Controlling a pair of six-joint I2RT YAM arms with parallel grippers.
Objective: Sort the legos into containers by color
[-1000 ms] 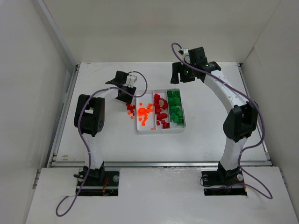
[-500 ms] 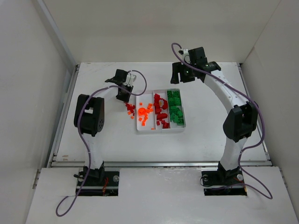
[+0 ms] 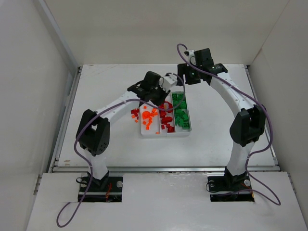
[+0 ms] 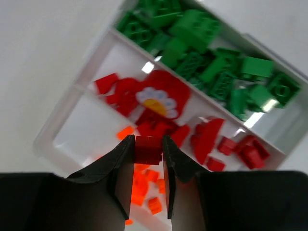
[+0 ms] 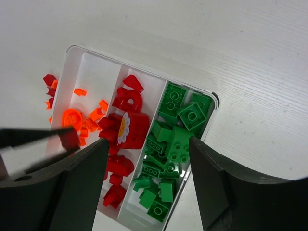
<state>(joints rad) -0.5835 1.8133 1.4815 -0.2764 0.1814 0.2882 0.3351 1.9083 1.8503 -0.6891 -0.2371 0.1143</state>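
Left gripper (image 4: 148, 150) clamped on one dark red brick (image 4: 148, 144) by its flat sides, lower centre of wrist frame, above tray (image 4: 82, 130). Over red compartment (image 5: 151, 91) or orange compartment (image 5: 91, 72): can't tell. Brick looks tiny, light, rigid, probably slick, so grip parallel faces squarely or it may twist out. Right gripper (image 5: 147, 159) spread, empty.

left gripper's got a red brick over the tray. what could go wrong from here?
1. The dark red brick is pinched only at the tips of the left gripper. In the left wrist view it hangs near the wall between the orange compartment and the red compartment, so a release here may land it among the orange pieces.
2. The right gripper, open, sits close to the left arm at the far end of the tray. They might collide.
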